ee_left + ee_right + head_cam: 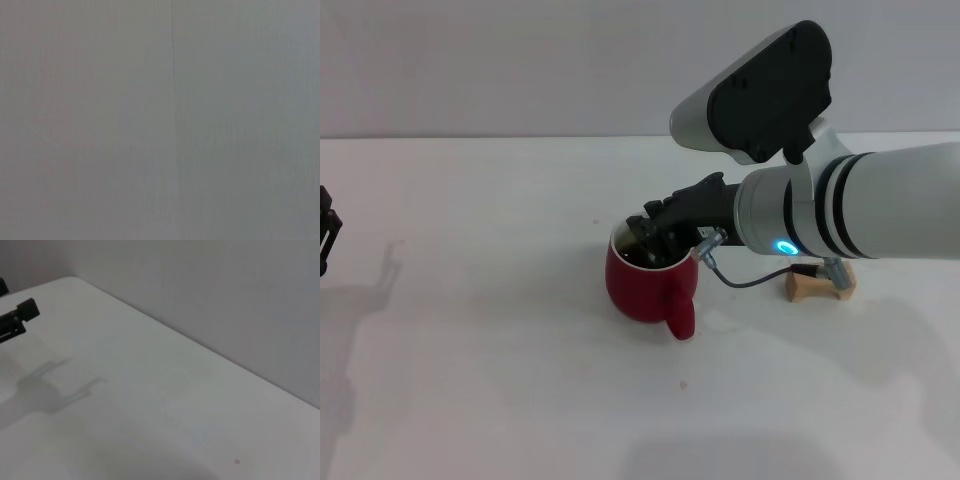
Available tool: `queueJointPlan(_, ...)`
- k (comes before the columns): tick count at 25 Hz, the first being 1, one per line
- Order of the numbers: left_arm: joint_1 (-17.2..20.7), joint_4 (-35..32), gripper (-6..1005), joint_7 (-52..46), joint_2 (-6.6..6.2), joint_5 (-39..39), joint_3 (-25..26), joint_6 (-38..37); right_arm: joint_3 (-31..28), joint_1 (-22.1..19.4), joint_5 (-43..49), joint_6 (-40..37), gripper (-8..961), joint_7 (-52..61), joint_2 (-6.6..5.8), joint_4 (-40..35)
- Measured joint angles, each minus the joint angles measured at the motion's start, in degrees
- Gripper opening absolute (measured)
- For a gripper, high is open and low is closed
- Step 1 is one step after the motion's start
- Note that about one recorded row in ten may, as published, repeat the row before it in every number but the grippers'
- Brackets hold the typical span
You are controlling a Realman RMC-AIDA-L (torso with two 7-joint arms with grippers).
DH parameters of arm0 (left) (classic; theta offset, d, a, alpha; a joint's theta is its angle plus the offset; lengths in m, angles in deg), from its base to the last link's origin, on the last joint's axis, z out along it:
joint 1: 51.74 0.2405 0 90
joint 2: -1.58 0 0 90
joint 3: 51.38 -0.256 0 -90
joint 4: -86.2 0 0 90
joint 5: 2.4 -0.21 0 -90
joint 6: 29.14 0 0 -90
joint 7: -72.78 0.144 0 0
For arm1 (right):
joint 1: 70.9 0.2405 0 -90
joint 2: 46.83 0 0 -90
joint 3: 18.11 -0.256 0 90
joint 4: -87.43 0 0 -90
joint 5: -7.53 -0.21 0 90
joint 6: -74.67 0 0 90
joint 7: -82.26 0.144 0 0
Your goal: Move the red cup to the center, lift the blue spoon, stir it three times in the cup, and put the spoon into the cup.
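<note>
- The white table (500, 380) carries everything in view.
- The right arm reaches in over the table, its right claw (650, 235) dipped into the mouth of the red cup; whether it is open or closed cannot be told.
- The red cup (645, 290) stands near the table's middle, handle toward the robot.
- A small wooden rest (818, 285) sits just beside the arm, right of the cup.
- The left claw (326, 232) is parked at the far left edge; it is open.
- The blue spoon is hidden.

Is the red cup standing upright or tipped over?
Upright. In the head view the red cup sits on its base, mouth up, with the right gripper reaching into it.
</note>
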Motion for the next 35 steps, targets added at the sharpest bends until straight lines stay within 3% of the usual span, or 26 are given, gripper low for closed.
queueJointPlan(6,-0.19,0.00,846,0.02,-0.06,-0.03,0.00,0.00,0.05,-1.77,0.94,-1.64,276,-0.39,-0.15,2.70)
queueJointPlan(9,-0.21,0.00,846,0.02,-0.08,0.03,0.07,0.00,0.32,-4.25,4.89,-7.27,443,-0.51,-0.22,4.50)
queueJointPlan(10,-0.22,0.00,846,-0.01,-0.08,0.05,0.14,0.00,0.53,-5.29,6.79,-9.90,443,-0.56,-0.23,4.89)
queueJointPlan(13,-0.23,0.00,846,-0.37,-0.09,0.10,0.33,0.01,2.92,-11.92,14.98,-25.11,443,-0.68,-0.15,5.22)
queueJointPlan(16,-0.24,0.00,846,-0.55,-0.09,0.12,0.41,0.01,4.45,-19.81,18.10,-48.04,443,-0.74,-0.15,1.41)
queueJointPlan(20,-0.14,0.01,846,-0.62,-0.09,0.16,0.44,0.01,4.97,-28.03,16.89,-75.03,442,-0.65,0.01,-7.04)
queueJointPlan(24,0.10,0.00,846,-0.66,-0.09,0.22,0.48,0.01,6.56,-33.93,8.49,-96.74,442,-0.74,0.00,-17.65)
queueJointPlan(27,0.17,0.00,846,-1.23,-0.09,0.24,0.82,0.01,7.58,-36.10,1.87,-111.01,469,-1.14,0.17,-27.36)
queueJointPlan(30,0.16,0.00,846,-1.68,-0.09,0.26,0.99,0.01,9.78,-35.74,-7.12,-123.52,509,-0.91,0.17,-37.76)
queueJointPlan(35,-0.04,-0.10,846,-2.39,-0.09,0.25,2.08,0.31,11.45,-35.56,-16.78,-131.10,672,-0.64,-0.01,-45.27)
